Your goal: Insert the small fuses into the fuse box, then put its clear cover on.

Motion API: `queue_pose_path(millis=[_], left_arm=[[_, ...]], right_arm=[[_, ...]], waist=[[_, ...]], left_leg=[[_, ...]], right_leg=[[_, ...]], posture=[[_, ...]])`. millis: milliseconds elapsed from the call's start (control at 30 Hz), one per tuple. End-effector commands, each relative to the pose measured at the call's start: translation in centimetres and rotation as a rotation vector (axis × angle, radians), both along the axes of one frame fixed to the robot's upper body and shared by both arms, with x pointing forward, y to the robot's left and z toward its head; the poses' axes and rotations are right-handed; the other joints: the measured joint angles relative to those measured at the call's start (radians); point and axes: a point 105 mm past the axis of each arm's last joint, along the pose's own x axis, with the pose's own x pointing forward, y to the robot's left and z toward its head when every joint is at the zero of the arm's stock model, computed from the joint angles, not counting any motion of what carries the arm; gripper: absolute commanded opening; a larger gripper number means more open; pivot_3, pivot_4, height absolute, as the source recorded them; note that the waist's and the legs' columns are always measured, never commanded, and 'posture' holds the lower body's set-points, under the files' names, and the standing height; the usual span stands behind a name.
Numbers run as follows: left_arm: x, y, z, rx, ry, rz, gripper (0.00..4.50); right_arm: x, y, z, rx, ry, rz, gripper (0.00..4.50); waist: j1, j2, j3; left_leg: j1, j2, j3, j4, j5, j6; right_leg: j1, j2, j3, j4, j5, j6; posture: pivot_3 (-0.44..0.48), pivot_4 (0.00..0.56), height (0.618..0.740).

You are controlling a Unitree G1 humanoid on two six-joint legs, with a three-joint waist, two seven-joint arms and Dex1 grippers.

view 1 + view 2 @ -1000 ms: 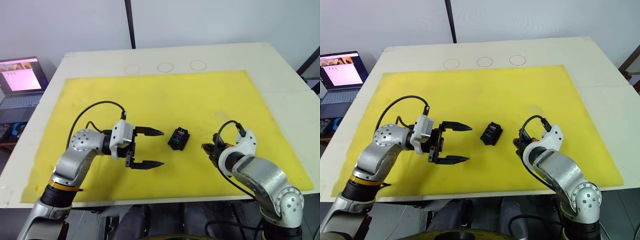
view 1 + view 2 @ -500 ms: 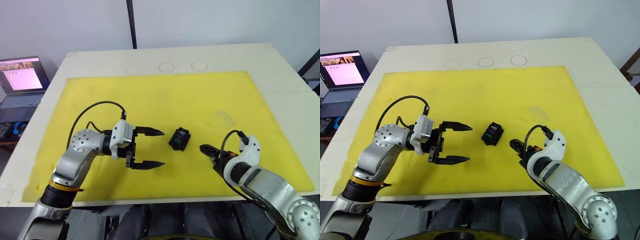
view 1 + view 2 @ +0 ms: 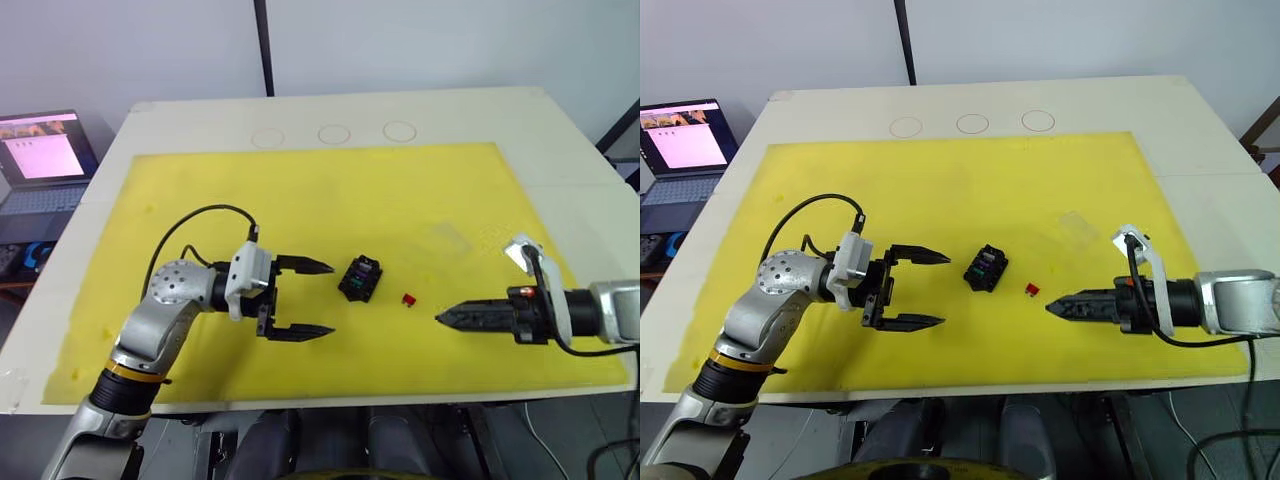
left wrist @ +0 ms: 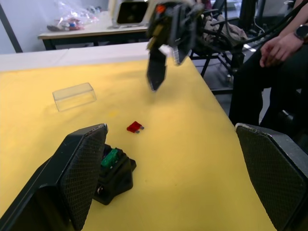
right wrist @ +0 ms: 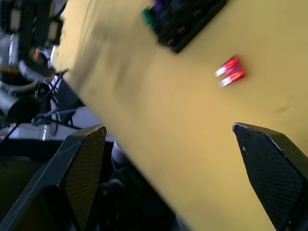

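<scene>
From the head camera, a white table [image 3: 560, 130] carries a large yellow mat [image 3: 320, 210]. Near the middle of the mat sits the fuse box [image 3: 359, 279], a small black block with a green fuse and a purple fuse seated in its top. Just to its right, apart from it, a red fuse [image 3: 408, 299] lies loose on the mat. Further right and towards the back, the clear cover [image 3: 449, 238] rests flat on the mat as a faint pale rectangle. The left gripper [image 3: 318, 298] hovers just left of the fuse box, its two black fingers spread wide and holding nothing. The right gripper [image 3: 447, 318] reaches in from the right edge, its tips pointing at the red fuse but well short of it; from here its fingers look close together. A laptop [image 3: 40, 160] stands open beyond the table's left edge.

From the left wrist camera, the left gripper's two fingers [image 4: 79, 168] stand far apart and empty. The fuse box [image 4: 114, 174] sits beside one finger, the green fuse [image 4: 110, 157] upright in it. The red fuse [image 4: 134, 127] lies on the mat beyond, and the clear cover [image 4: 74, 96] stands further off. The right gripper [image 4: 156, 79] hangs above the mat past the red fuse. A seated person's hand [image 4: 278, 48] shows by the table's edge.

From the right wrist camera, the right gripper's fingers [image 5: 82, 163] are wide apart with nothing between them, though they look close together in the head view. The red fuse [image 5: 230, 72] lies on yellow mat ahead, the fuse box [image 5: 185, 21] just beyond it.
</scene>
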Motion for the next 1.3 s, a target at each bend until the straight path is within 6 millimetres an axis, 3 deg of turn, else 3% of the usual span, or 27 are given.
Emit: queue_pose_path(millis=[33, 133, 600, 1300], left_arm=[[-0.1, 0.0, 0.6, -0.007, -0.039, -0.008, 4.50], [-0.2, 0.1, 0.6, -0.004, -0.040, -0.006, 4.50], [-0.5, -0.1, 0.7, 0.000, -0.044, -0.007, 4.50], [-0.3, -0.1, 0.9, 0.001, -0.044, 0.002, 4.50]], right_arm=[[0.9, -0.2, -0.5, -0.003, -0.013, 0.017, 4.07], [1.6, -0.1, -0.8, 0.022, -0.011, 0.013, 3.17], [4.4, 0.5, -2.5, 0.079, 0.047, -0.076, 3.17], [4.1, 2.4, -3.3, 0.133, 0.087, 0.021, 3.17]], waist=[[0.001, -0.001, 0.000], [0.006, -0.001, 0.000], [0.018, -0.001, 0.001], [0.017, 0.000, 0.001]], left_leg=[[0.000, 0.000, 0.000, 0.000, 0.000, 0.000], [0.000, 0.000, 0.000, 0.001, 0.000, 0.000], [-0.001, 0.000, 0.000, 0.001, 0.000, -0.001], [0.000, 0.000, 0.000, 0.001, 0.000, -0.001]], right_leg=[[0.000, 0.000, 0.000, 0.000, 0.000, 0.000], [0.000, 0.000, 0.000, 0.000, 0.000, 0.000], [-0.001, 0.000, 0.001, 0.000, 0.001, -0.001], [-0.001, 0.000, 0.001, 0.000, 0.001, -0.001]], posture=[[0.000, 0.150, 0.740], [0.000, 0.150, 0.740], [0.000, 0.150, 0.740], [0.000, 0.150, 0.740]])
